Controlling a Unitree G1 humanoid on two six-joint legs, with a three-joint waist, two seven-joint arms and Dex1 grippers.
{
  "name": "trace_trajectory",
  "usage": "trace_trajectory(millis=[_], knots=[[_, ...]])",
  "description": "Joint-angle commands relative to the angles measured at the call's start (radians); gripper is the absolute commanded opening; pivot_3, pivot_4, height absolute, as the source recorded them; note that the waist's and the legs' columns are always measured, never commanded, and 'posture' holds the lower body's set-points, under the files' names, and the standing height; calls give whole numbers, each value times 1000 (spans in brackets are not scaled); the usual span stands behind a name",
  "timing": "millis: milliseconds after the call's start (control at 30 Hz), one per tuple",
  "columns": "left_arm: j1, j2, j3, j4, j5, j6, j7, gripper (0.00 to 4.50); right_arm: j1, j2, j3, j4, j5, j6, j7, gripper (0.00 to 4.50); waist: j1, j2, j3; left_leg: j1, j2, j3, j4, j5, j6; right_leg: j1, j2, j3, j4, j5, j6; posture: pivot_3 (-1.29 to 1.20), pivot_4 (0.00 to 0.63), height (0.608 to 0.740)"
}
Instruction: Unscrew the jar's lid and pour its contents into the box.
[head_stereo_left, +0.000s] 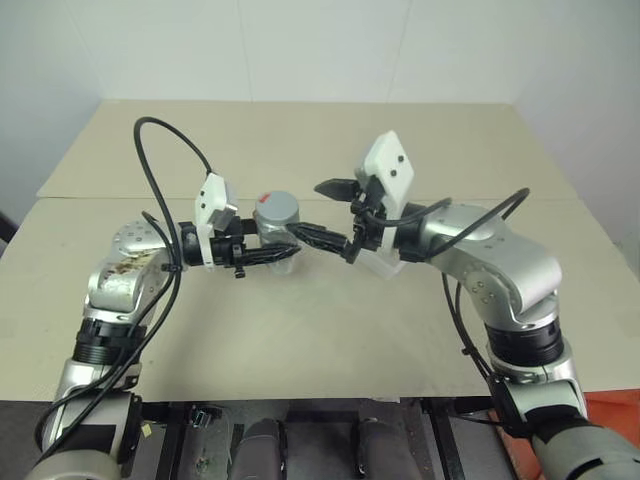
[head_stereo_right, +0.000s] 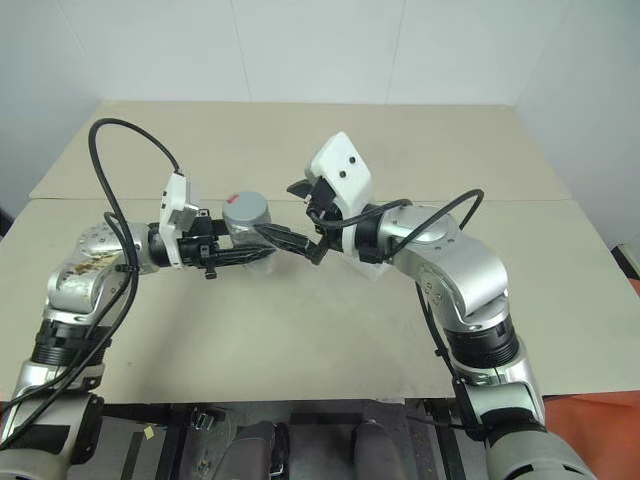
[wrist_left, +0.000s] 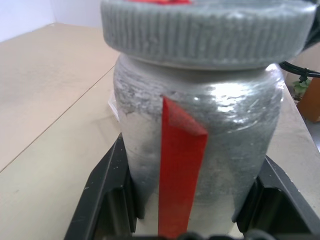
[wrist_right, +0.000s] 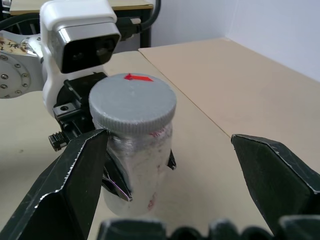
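Observation:
My left gripper (head_stereo_left: 281, 250) is shut on the body of the jar (wrist_left: 220, 145), a silvery-grey cylinder with a red stripe (wrist_left: 180, 170), and holds it upright above the table. The grey ribbed lid (wrist_right: 132, 102) sits on top with a red mark on it. Level with the lid, my right gripper (head_stereo_left: 326, 213) is open wide, its fingers (wrist_right: 75, 185) short of the lid and apart from it. The clear box (head_stereo_left: 378, 266) lies on the table, mostly hidden under my right wrist. The contents are hidden inside the jar.
The beige table (head_stereo_left: 300, 340) runs wide on all sides, with a seam (head_stereo_left: 90, 198) across it behind my arms. Black cables (head_stereo_left: 160, 150) loop over both arms. White walls stand behind the table.

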Motion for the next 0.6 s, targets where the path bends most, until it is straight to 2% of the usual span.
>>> trace_trajectory(millis=[33,600], knots=[[-2,10,27,-65,-39,-3,-15,2002,-5,-10,-27,-20,-6,-27,-1,4463,0,0,0,0,0,0,0,0,0,0,0,0,0,0,0,0,150,740],[26,26,31,-91,-58,6,-28,2002,-1,-24,-28,-13,-13,-31,7,4463,0,0,0,0,0,0,0,0,0,0,0,0,0,0,0,0,150,740]])
